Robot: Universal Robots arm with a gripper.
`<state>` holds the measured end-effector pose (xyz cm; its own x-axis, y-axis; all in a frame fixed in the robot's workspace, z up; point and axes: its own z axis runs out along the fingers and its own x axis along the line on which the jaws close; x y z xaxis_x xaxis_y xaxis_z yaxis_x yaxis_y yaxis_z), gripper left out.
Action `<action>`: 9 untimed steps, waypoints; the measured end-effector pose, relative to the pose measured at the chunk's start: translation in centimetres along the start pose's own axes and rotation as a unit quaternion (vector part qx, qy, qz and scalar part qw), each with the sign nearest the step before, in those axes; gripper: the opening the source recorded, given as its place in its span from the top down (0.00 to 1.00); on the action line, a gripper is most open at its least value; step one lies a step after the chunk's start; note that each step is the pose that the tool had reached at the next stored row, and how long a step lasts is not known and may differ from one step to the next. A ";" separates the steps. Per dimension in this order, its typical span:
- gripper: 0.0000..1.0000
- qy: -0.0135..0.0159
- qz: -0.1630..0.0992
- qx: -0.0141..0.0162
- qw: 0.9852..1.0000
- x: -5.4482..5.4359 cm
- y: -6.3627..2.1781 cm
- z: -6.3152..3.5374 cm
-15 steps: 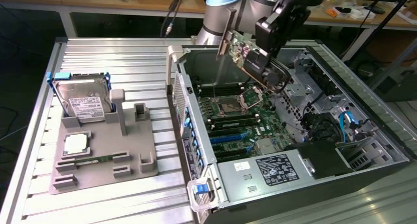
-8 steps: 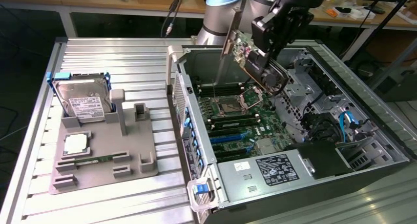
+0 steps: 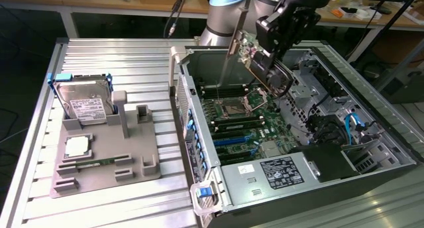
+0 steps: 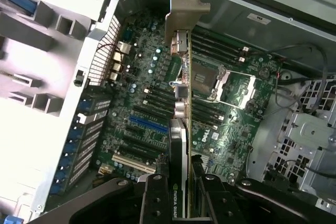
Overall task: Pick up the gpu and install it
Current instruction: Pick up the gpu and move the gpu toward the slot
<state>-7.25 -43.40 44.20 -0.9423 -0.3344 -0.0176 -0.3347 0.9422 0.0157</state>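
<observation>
Above the open case [image 3: 192,89], I have my end effector [image 4: 181,195] clamped on the gpu [image 4: 178,140], edge-on toward the motherboard [image 4: 142,98] for seating.

- gpu [image 4: 178,153]: dark plastic shroud, slight sheen
- bracket [image 4: 185,11]: bare matt metal
- motherboard [image 3: 232,119]: green, glossy
- case [image 3: 184,96]: grey sheet metal
- bench [image 3: 119,51]: ribbed brushed aluminium
- fixture tray [image 3: 99,178]: matt grey plastic
- hard drive [image 3: 83,101]: silver metal, white paper label

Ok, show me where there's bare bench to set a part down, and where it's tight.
Bare: the slatted table behind the hard drive, and the strip in front of the grey tray. Crowded: inside the computer case, where the hand holds the gpu over the motherboard.
</observation>
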 end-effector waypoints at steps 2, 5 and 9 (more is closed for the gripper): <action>0.73 0.000 0.005 0.000 1.000 0.0 0.00 -0.02; 0.73 -0.001 0.015 0.000 1.000 -0.1 0.00 -0.05; 0.73 -0.001 0.039 0.001 0.999 -0.1 0.00 -0.05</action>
<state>-7.19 -43.38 44.26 -0.9652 -0.2607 -0.0182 -0.2610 0.9652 0.0155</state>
